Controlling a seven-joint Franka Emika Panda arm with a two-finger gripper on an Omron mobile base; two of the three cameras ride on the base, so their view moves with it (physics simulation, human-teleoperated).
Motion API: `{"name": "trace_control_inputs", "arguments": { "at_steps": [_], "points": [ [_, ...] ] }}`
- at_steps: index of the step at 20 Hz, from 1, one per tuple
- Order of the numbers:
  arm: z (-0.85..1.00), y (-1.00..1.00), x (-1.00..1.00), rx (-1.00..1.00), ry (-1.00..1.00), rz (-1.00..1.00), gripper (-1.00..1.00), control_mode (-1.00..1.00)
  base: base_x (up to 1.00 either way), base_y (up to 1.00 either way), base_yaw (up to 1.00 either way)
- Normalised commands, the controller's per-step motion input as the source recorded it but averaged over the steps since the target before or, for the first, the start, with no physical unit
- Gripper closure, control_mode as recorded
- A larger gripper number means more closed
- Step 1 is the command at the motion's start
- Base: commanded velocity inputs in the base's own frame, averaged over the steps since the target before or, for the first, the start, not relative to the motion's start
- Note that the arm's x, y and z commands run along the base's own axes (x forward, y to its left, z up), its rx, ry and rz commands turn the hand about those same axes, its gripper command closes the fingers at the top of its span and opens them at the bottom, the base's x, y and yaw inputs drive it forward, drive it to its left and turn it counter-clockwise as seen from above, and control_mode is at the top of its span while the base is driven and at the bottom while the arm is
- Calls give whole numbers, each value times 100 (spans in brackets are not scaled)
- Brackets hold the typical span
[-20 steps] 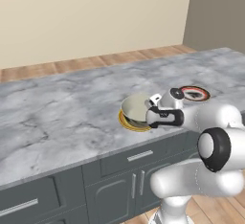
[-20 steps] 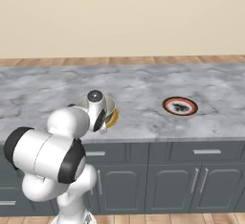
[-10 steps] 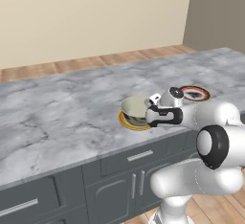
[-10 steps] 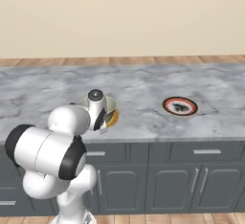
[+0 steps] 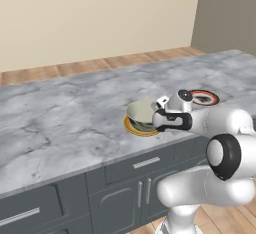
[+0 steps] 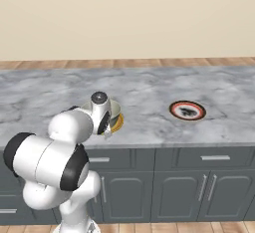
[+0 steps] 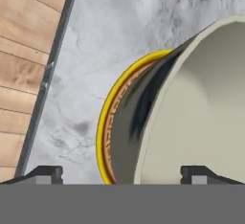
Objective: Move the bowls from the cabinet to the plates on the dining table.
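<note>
Sitting on yellow plate [image 7: 106,122], cream bowl [image 5: 141,113]

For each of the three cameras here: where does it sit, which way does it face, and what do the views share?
Left base view: behind-left of the arm, facing the dining table; arm at lower right, pincer open at the cream bowl.
Right base view: behind-right; arm at lower left, dark red plate to the right.
Hand view: on the hand, close over the bowl on the yellow plate; fingertips at bottom.
Shared: bowl, yellow plate, marble top.
</note>
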Motion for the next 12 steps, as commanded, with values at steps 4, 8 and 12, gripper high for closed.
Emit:
{"name": "trace_control_inputs", "arguments": {
  "at_steps": [4,8,12],
  "points": [
    [27,-4,-4,0,0,0,-100,-100,0,0,0],
    [36,-14,-12,0,0,0,-100,-100,0,0,0],
    [45,-18,-19,0,0,0,-100,-100,0,0,0]
  ]
}}
